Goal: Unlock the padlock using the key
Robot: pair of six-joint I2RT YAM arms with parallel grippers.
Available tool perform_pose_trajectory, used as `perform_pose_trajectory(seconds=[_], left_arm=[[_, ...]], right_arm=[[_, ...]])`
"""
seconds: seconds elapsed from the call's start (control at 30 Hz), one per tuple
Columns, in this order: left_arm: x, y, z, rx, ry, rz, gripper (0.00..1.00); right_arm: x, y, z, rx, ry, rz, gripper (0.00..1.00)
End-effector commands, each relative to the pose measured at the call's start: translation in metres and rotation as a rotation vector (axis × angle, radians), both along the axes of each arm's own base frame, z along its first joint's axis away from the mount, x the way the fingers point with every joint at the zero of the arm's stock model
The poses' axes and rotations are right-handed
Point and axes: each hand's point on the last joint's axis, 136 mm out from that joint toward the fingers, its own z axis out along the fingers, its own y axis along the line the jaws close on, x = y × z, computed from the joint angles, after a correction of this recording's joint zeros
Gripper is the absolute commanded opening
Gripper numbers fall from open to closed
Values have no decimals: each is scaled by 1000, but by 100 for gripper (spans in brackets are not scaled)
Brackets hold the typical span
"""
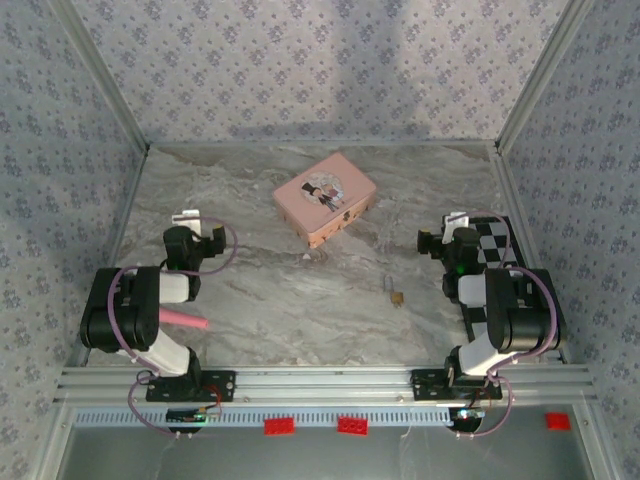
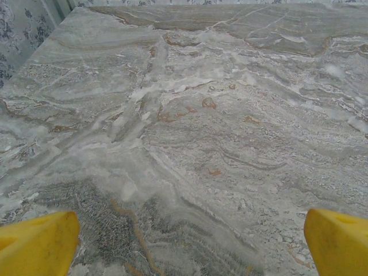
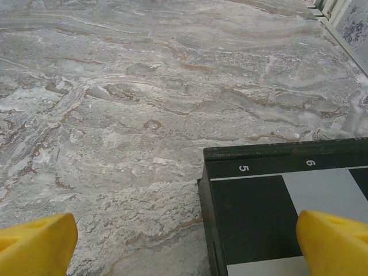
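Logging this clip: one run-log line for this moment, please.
left gripper: open, empty | right gripper: open, empty | padlock: on table, untouched | pink box: farther back

Your counter (image 1: 300, 320) has a grey marbled surface. On it you will find:
- a pink picture-lidded box (image 1: 324, 198), back centre
- the padlock (image 1: 398, 298), nearer you, right of centre, well apart from the box
- a checkered board (image 1: 500, 245), right edge
- a pink rod (image 1: 186, 320), near left
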Motion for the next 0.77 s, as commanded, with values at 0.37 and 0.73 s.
perform_pose_trajectory(seconds=[0.37,0.73], left_arm=[[4,-2,9,-14,-27,-9,100],[4,-2,9,-14,-26,-8,100]], right_arm=[[7,-2,12,6,-41,-17,99],[8,-1,12,7,-40,-12,99]])
